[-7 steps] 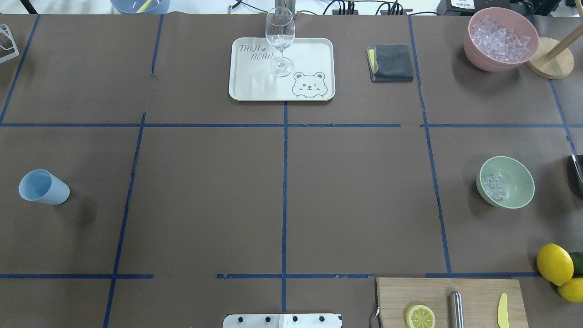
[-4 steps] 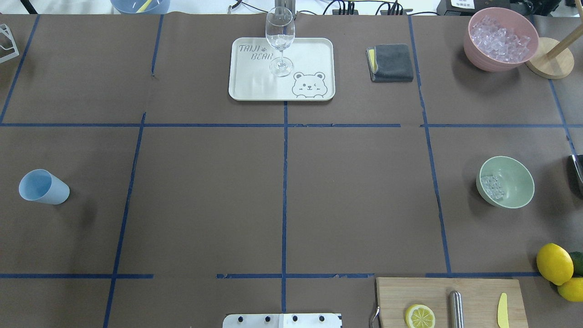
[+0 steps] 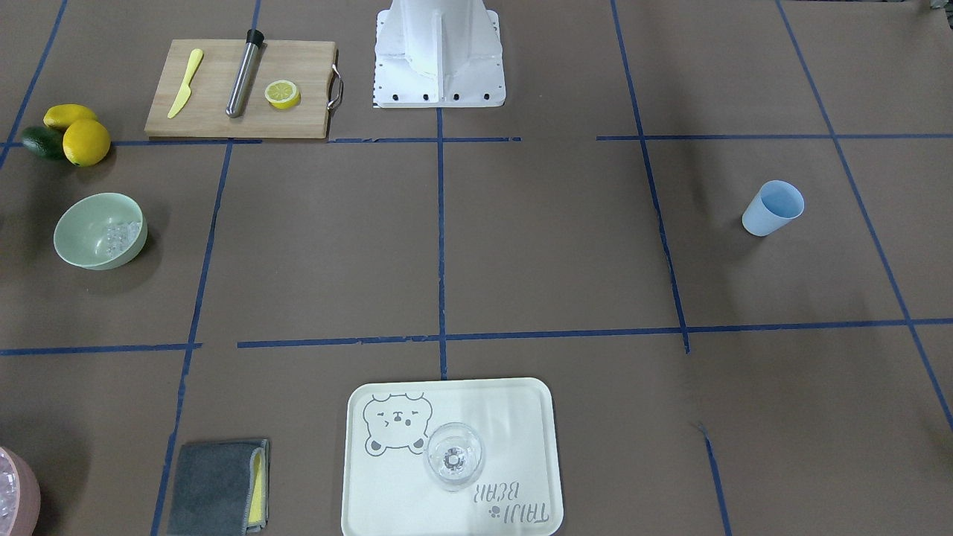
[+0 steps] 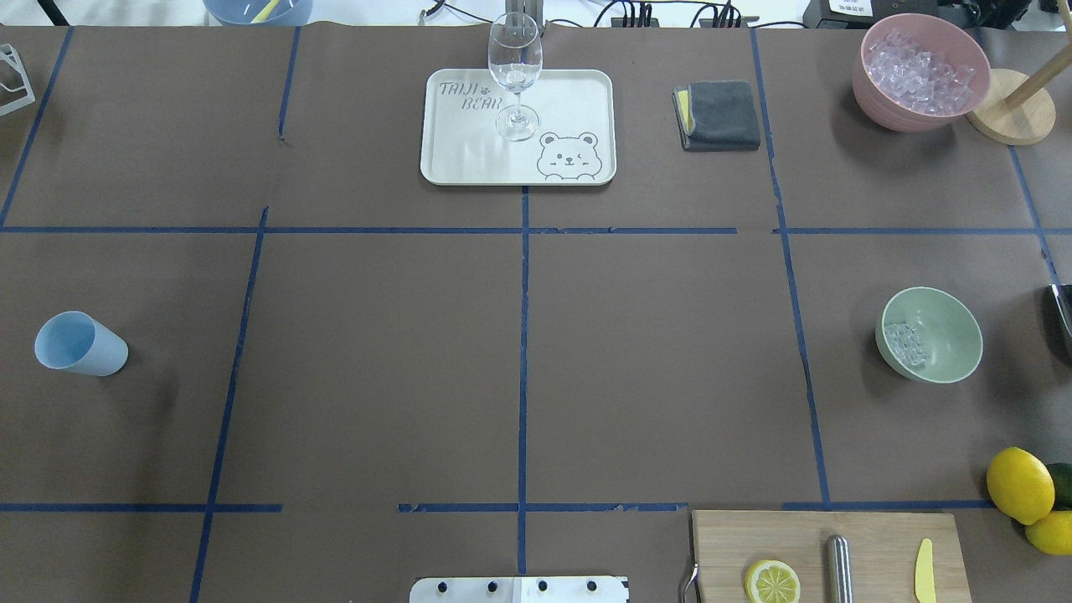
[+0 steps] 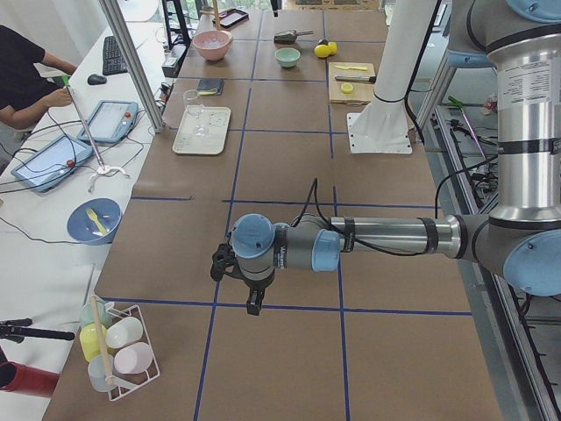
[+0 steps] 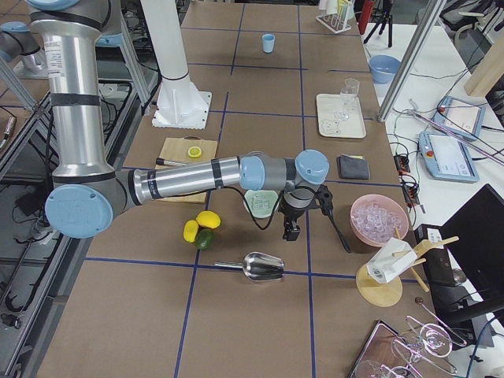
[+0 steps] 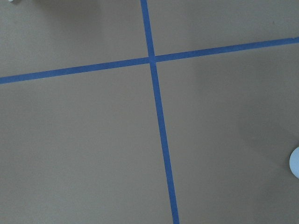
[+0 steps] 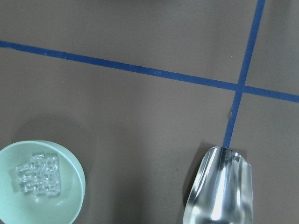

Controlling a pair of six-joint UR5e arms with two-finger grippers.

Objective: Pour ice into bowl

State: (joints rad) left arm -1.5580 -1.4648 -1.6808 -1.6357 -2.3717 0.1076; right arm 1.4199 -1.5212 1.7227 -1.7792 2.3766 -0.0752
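Nothing on the tabletop has shifted: ice (image 4: 906, 344) lies inside bowl (image 4: 946, 335), scoop (image 8: 219, 191) empty near bowl; pour judged complete. Left gripper (image 5: 253, 304), right gripper (image 6: 291, 229): clenched or released cannot be told.

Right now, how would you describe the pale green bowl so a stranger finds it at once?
Start at the wooden cutting board on the robot's right, then pass the whole yellow lemons. The round pale mint-green bowl stands alone beyond; unlike the brimming pink tub farther back, it holds only a few clear ice cubes.
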